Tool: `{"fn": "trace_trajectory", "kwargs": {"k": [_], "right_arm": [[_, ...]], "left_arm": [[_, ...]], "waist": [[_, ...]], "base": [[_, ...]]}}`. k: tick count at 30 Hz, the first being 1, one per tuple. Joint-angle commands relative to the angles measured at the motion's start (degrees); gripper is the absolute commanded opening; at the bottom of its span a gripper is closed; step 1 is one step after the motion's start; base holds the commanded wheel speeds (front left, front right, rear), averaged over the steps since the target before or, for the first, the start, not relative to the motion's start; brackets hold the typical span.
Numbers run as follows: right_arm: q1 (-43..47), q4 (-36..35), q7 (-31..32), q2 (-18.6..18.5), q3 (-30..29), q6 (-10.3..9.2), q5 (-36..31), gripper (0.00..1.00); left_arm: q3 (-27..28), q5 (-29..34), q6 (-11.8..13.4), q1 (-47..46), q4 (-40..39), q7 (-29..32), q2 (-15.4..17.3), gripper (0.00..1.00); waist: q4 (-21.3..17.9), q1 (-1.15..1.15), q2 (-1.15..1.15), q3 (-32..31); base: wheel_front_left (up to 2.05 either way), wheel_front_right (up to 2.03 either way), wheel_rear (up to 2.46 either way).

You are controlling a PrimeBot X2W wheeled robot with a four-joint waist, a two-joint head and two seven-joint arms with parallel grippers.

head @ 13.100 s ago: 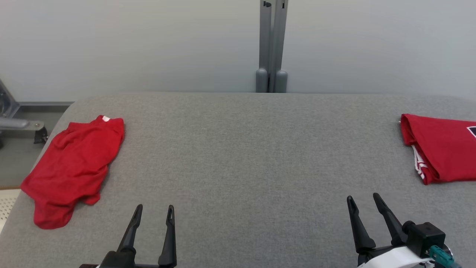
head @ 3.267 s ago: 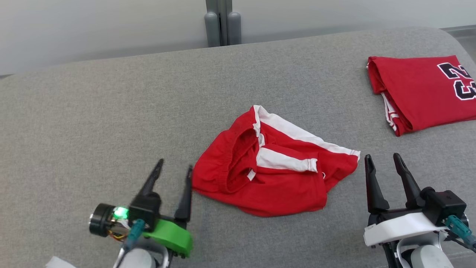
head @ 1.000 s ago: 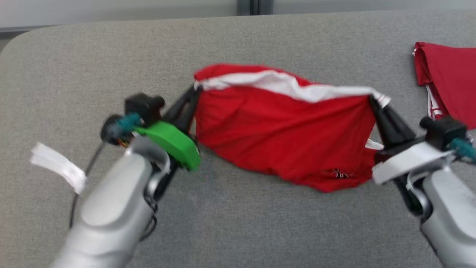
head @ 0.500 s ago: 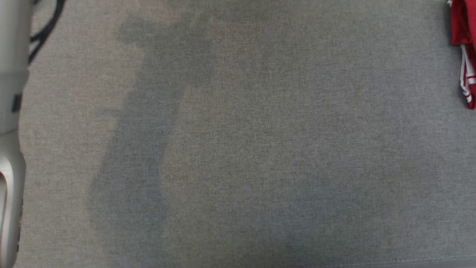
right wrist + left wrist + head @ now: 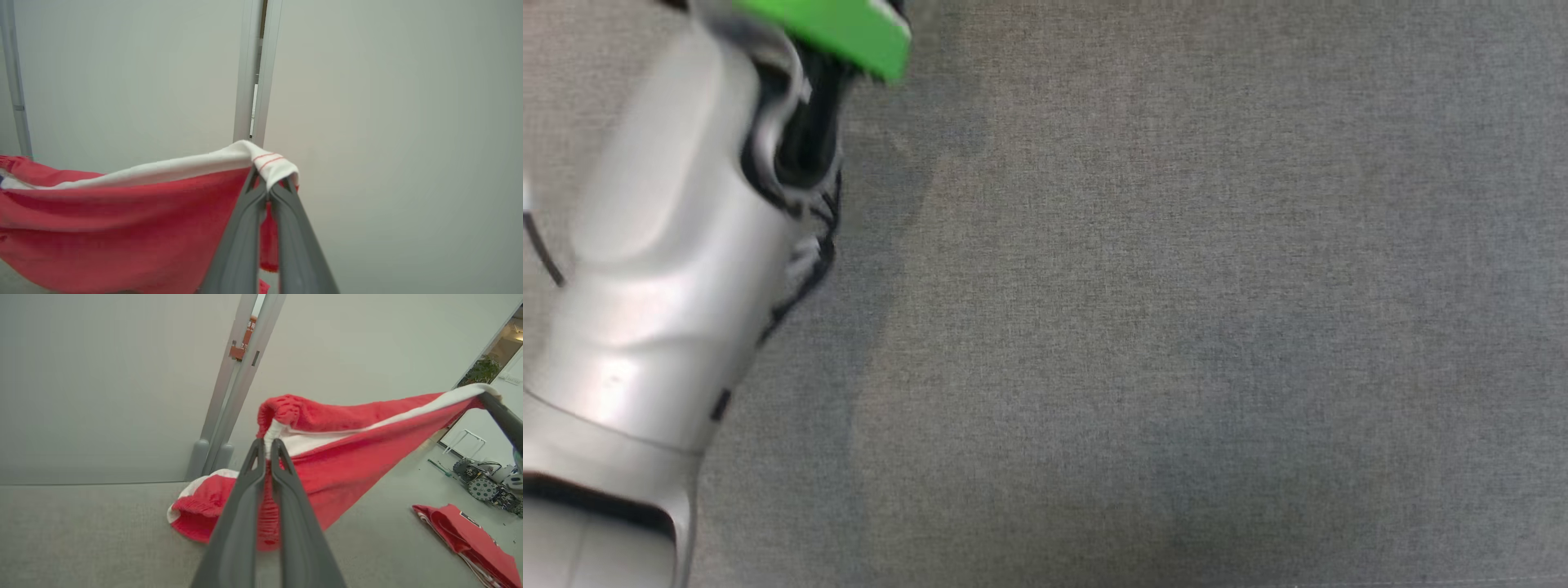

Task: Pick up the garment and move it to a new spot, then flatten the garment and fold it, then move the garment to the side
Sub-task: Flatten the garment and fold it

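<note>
The garment (image 5: 347, 457) is a pair of red shorts with a white side stripe, stretched in the air between both grippers. My left gripper (image 5: 267, 447) is shut on its elastic waistband end. The other waistband part sags onto the grey table (image 5: 81, 539). My right gripper (image 5: 267, 185) is shut on the white striped hem corner of the garment (image 5: 122, 220). In the left wrist view the right gripper's dark finger (image 5: 502, 416) shows at the far right edge, holding the stripe's end. In the head view my left forearm (image 5: 670, 269) with its green wrist part crosses the upper left.
A second red garment (image 5: 466, 539), folded, with a dark number, lies on the table to the right. A grey post (image 5: 233, 396) stands against the pale wall behind the table. Beyond the table's right end, a floor with a small wheeled machine (image 5: 486, 486) shows.
The head view has tilted down onto bare grey table. The garment, held stretched by both grippers one second ago, has left that view; my left forearm has moved further in at the upper left.
</note>
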Motion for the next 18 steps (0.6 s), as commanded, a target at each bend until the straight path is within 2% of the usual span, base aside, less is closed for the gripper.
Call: {"fn": "trace_trajectory", "kwargs": {"k": [1, 6, 11, 18], "right_arm": [[5.5, -1.9, -0.2, -0.7, -2.0, -0.09, 0.3, 0.0], [26.3, -9.1, -0.2, 0.1, -8.7, -0.1, -0.1, 0.0], [46.7, -14.5, -0.2, 2.3, -12.9, -0.1, 1.7, 0.0], [67.0, -20.7, 0.0, 4.9, -16.1, -0.14, 3.6, 0.0]], "left_arm": [[-1.9, -2.1, -0.1, 5.4, -1.6, -0.7, 0.4, 0.0], [-9.5, -4.0, -0.1, 20.0, -6.4, -1.4, 3.0, 0.0], [-10.0, -0.1, -0.1, 34.5, -10.4, -1.3, 4.8, 0.0], [-6.3, 7.3, 0.7, 50.2, -14.8, -1.3, 7.8, 0.0]], "waist": [[1.1, -0.01, 0.0, -3.1], [1.8, -0.01, 0.0, -9.5], [1.8, -0.01, 0.0, -17.1], [2.1, -0.01, 0.0, -25.0]], "base": [[0.0, 0.0, 0.0], [0.0, 0.0, 0.0], [0.0, 0.0, 0.0], [0.0, 0.0, 0.0]]}}
